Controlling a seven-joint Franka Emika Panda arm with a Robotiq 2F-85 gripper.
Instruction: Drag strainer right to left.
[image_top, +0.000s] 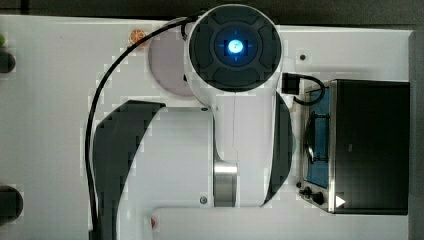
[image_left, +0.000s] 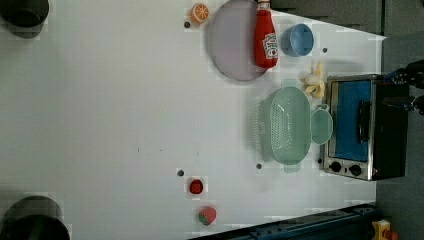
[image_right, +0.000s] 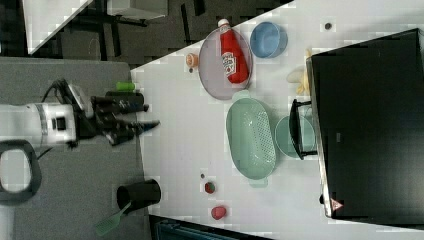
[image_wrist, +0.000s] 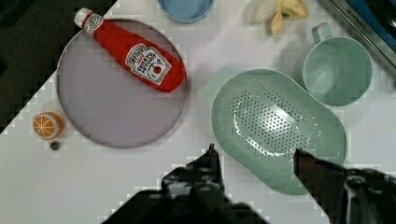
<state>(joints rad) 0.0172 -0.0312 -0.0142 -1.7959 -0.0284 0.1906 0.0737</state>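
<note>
The strainer (image_left: 287, 125) is a pale sage-green oval colander with a perforated basin. It rests on the white table, against the green cup (image_left: 321, 126) in front of the toaster oven. It also appears in the right view (image_right: 250, 137) and the wrist view (image_wrist: 275, 121). My gripper (image_right: 152, 115) hangs well off the table surface, far from the strainer, in the right view. In the wrist view my gripper (image_wrist: 254, 151) is open, its two dark fingertips (image_wrist: 212, 156) apart with nothing between them, and the strainer's rim lies far below them.
A toaster oven (image_left: 362, 127) stands along the left view's right side. A purple plate (image_left: 232, 42) carries a ketchup bottle (image_left: 265, 37), with a blue bowl (image_left: 297, 40), a banana (image_left: 312, 82) and an orange (image_left: 200, 12) nearby. Two small red fruits (image_left: 196, 186) lie toward the left view's bottom.
</note>
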